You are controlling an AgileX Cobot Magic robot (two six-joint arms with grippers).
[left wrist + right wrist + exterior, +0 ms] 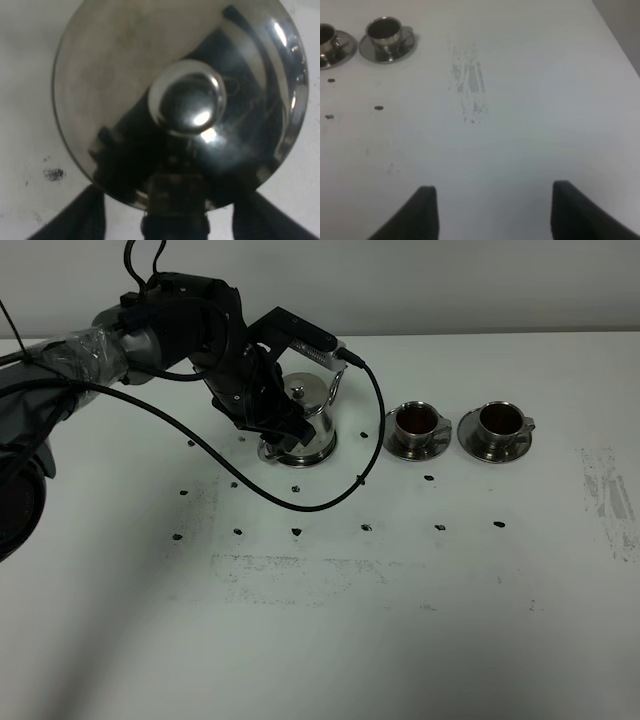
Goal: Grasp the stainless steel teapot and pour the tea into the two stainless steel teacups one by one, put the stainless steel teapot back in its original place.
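Observation:
The stainless steel teapot [312, 422] stands upright on the table at the back left. My left gripper [283, 423] is at its handle side. In the left wrist view the lid knob [187, 97] fills the middle and the left gripper [175, 222] straddles the handle [175, 202], fingers [92, 217] apart with gaps on both sides. The two teacups [417, 424] [498, 423] sit on saucers to the teapot's right, each holding dark tea [415, 419]. My right gripper [495, 215] is open and empty over bare table, out of the high view.
A black cable [300, 502] loops above the table in front of the teapot. Small dark marks [297, 531] dot the white table [400, 620]. A scuffed patch [610, 500] lies at the right. The right wrist view shows one cup [385, 31] and part of the other [326, 39].

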